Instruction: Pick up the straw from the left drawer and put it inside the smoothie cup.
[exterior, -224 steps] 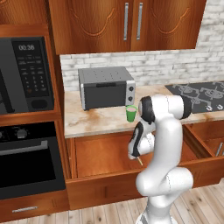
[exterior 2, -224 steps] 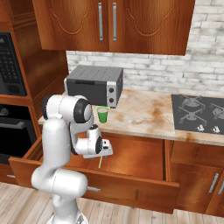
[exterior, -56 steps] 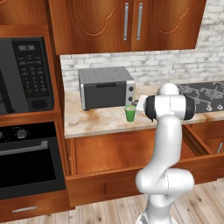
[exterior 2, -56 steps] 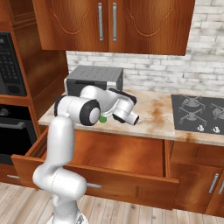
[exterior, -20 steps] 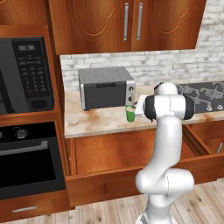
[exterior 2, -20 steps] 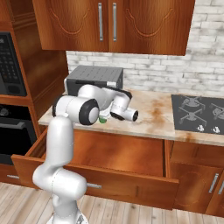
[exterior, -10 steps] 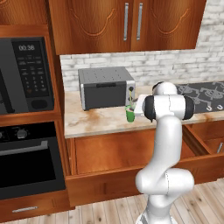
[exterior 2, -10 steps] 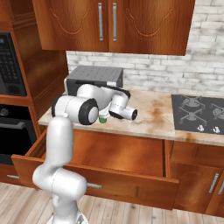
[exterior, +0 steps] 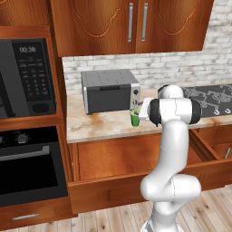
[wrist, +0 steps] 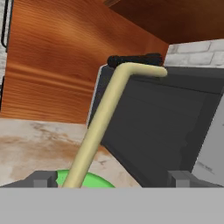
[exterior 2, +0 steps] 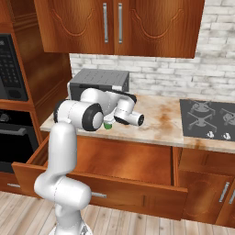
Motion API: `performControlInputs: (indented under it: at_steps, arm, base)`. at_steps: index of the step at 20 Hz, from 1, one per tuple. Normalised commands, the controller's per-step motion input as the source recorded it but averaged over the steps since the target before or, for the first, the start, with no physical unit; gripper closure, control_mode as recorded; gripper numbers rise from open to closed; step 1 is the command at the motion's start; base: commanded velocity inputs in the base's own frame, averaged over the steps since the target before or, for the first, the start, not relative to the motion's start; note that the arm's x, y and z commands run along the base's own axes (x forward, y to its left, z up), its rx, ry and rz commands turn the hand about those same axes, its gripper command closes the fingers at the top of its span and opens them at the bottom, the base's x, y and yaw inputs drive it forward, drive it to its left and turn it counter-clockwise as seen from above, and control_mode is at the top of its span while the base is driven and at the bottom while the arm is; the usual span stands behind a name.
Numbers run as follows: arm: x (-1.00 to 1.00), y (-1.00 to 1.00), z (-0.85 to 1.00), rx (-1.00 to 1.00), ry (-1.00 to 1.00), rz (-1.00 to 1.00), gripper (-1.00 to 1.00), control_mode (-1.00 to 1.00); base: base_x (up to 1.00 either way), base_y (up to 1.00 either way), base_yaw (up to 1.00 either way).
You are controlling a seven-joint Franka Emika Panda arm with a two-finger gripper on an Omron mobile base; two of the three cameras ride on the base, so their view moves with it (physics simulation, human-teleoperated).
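We judge the placing step all but done: the straw (wrist: 101,127) stands leaning in the cup (exterior: 135,118), its bent tip up against the dark front of the toaster oven (exterior: 109,90), and the cup sits on the table (exterior: 99,127) just in front of that oven. Our gripper (wrist: 113,178) is released, its two tips set wide apart on either side of the straw and touching nothing that we can see. The drawer (exterior 2: 114,160) below hangs open. What the next move calls for, we think, is a clean retreat straight back from the cup, so that neither finger catches the straw and tips it out.
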Motion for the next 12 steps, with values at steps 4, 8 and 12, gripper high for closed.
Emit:
performControlInputs:
  at_steps: [4,8,12]
  arm:
    - [0.00,-0.01,0.00,-0.01,0.00,0.00,-1.00,-1.00]
    - [-0.04,0.00,0.00,-0.01,0.03,0.00,-1.00,-1.00]
    - [-0.11,-0.04,0.19,0.00,0.03,0.00,-1.00,-1.00]
  base:
    - [0.00,0.00,0.00]
    - [0.00,0.00,0.00]
    - [0.00,0.00,0.00]
